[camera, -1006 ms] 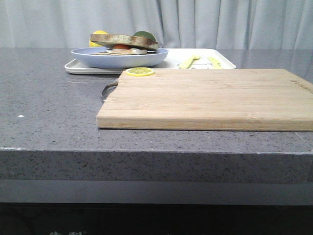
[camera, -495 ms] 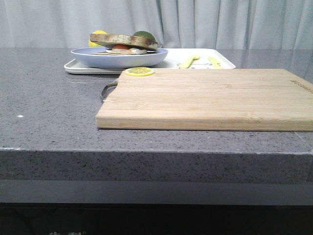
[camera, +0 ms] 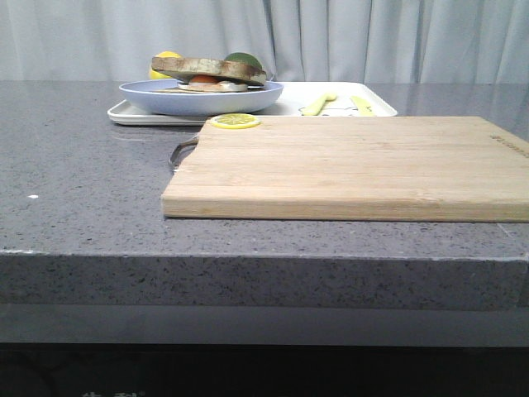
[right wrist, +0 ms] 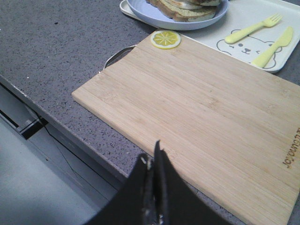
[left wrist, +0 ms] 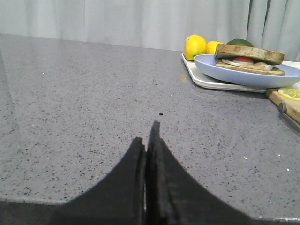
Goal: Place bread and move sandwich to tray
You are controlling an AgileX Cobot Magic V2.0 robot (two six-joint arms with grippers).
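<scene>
On the white tray [camera: 339, 108] at the far side of the counter [camera: 83, 190], the sandwich [camera: 211, 73] is sitting on its round pale blue plate [camera: 165, 97], the top slice of bread [camera: 198, 66] lying over the egg, whose orange yolk is peeking out at the edge. Behind the plate, fruit is showing: two yellow ones [left wrist: 195, 46] and one green one [left wrist: 240, 42] in the left wrist view, all but the leftmost half hidden by the plate and the sandwich. One yellow fork [right wrist: 251, 29] and one yellow knife [right wrist: 274, 46] are lying on the tray beside a printed bear face. Just nearer than the tray, one wooden cutting board [camera: 355, 165] is lying flat, running out of the front view at the right, with one lemon slice [camera: 234, 121] resting on its far left corner and a metal handle [camera: 182, 153] sticking out at its left end. Neither arm is appearing in the front view. The left gripper [left wrist: 149, 140] is hovering over bare counter, pressed closed on nothing; the right gripper [right wrist: 153, 161] is hanging above the board's near edge, likewise closed and empty.
</scene>
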